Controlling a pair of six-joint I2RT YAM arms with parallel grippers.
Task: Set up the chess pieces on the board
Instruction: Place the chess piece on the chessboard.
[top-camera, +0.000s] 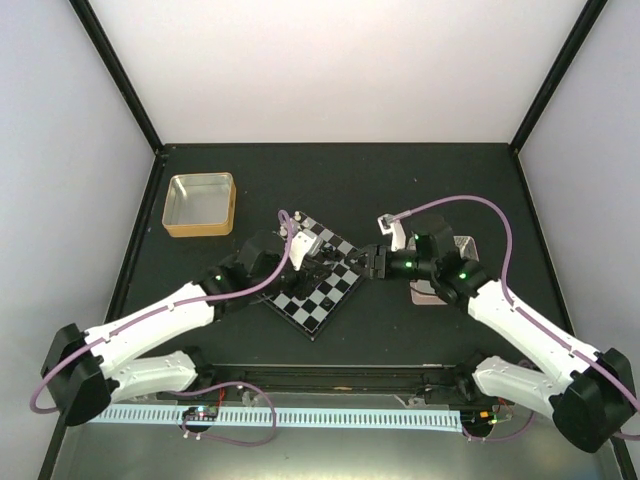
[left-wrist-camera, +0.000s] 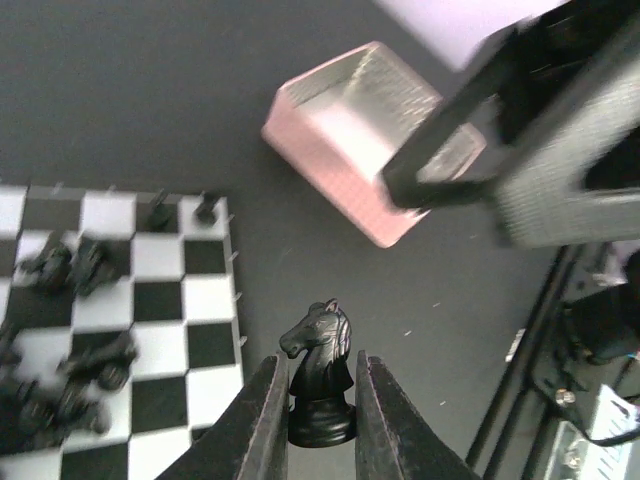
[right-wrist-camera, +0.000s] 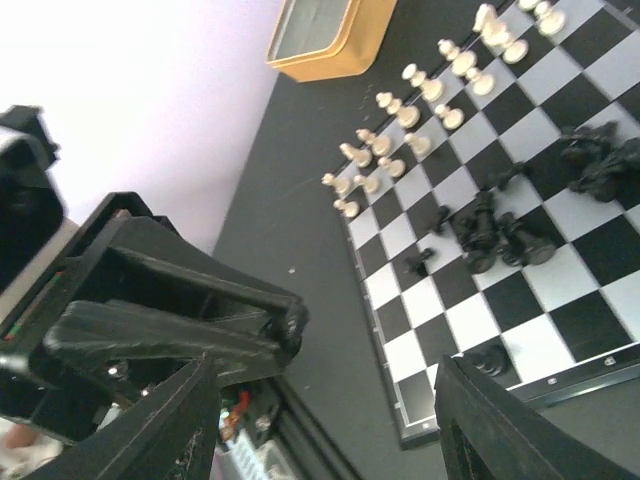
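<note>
A placing step is judged in hand: the black knight (left-wrist-camera: 320, 375) is clamped by the left gripper (left-wrist-camera: 316, 400), just off the edge of the board (left-wrist-camera: 210, 345). It is held upright, long axis vertical, muzzle turned toward the board. The right gripper (right-wrist-camera: 325, 400) is seen with jaws apart. Next, a free home square must be reached without the toppled black pieces (left-wrist-camera: 95, 365) being struck

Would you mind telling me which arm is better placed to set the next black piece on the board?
Left: the left hand is shut on a black knight just beside the board. The right hand stands open and empty.
</note>
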